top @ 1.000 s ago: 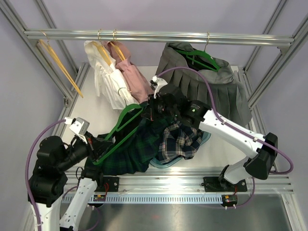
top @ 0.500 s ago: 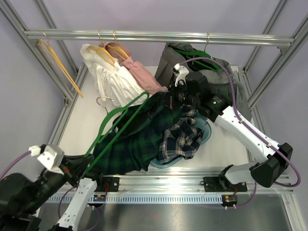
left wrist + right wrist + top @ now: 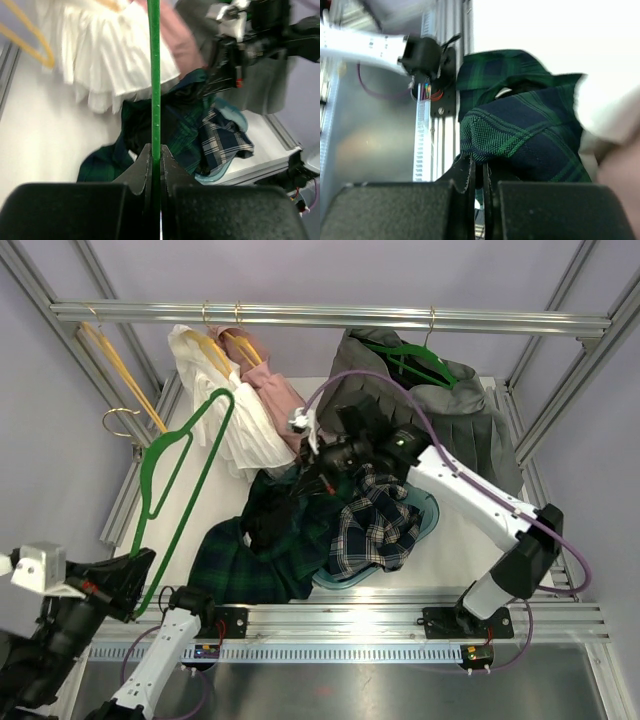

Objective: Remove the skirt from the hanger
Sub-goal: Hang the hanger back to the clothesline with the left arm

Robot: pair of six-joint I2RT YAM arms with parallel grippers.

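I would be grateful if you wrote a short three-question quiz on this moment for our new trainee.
1. True or false: the tartan skirt hangs on the green hanger held in the left gripper.
2. Which item are the right gripper's fingers closed on? A) the white garment B) the tartan skirt C) the pink garment
3. Fill in: the garment hung farthest right on the rail is a ____ pleated skirt.

Key: 1 false, the hanger is bare; 2 B; 3 grey.
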